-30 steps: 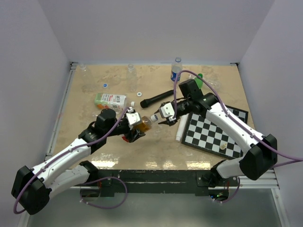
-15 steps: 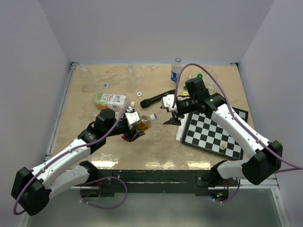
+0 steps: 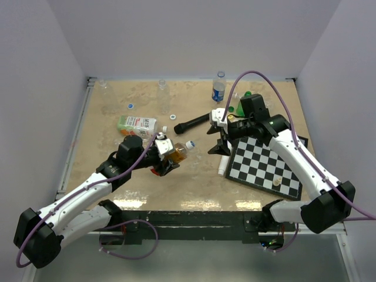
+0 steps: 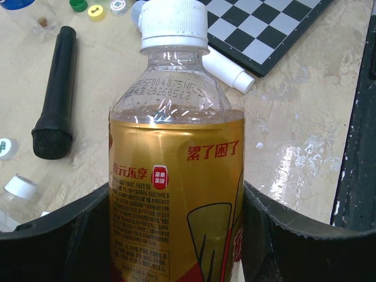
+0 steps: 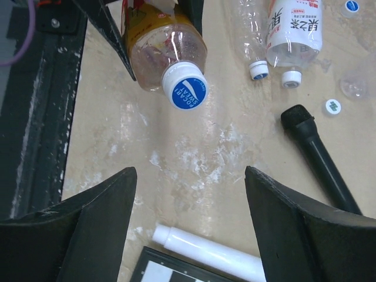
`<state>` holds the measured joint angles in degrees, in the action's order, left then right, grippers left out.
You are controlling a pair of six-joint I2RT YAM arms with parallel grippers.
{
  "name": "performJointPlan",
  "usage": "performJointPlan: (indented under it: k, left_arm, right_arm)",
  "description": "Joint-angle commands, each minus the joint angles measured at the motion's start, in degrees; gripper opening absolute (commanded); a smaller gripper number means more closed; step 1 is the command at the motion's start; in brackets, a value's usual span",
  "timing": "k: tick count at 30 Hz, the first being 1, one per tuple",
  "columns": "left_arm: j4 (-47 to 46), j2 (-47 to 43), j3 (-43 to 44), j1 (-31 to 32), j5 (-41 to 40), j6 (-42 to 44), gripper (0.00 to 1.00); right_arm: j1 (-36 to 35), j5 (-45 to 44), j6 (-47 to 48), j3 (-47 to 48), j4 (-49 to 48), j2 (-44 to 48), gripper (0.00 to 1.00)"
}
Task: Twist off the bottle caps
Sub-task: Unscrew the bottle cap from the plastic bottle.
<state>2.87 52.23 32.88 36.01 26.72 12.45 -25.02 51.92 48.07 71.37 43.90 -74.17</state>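
Note:
My left gripper [image 3: 166, 156] [image 4: 176, 226] is shut on a bottle [image 3: 177, 154] [image 4: 176, 170] of amber liquid with a gold and red label, held tilted above the table. Its white cap [image 3: 190, 144] [image 4: 174, 23] with a blue top [image 5: 184, 92] sits on the neck and points toward my right gripper. That right gripper [image 3: 217, 141] [image 5: 190, 170] stands open and empty a short way right of the cap, not touching it. Other bottles lie at the left [image 3: 138, 124] [image 5: 294, 26], and one with a blue label stands at the back [image 3: 218, 89].
A black microphone [image 3: 194, 122] [image 5: 317, 155] lies behind the grippers. A white tube [image 3: 224, 160] [image 5: 205, 249] rests against the chessboard [image 3: 264, 164] under my right arm. Loose caps [image 3: 130, 106] [image 5: 333, 106] dot the table, and clear bottles [image 3: 163, 88] stand by the back wall.
My right gripper has opened wider and drawn back to the right and away. The left gripper and its bottle have stayed put.

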Motion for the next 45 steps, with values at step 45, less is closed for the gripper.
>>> performJointPlan:
  k: [45]
  left_arm:
    - [-1.1,0.2,0.3,0.3,-1.0,-0.9,0.0]
  right_arm:
    - [-4.2,9.2,-38.9,1.8,-19.7,-9.1,0.78]
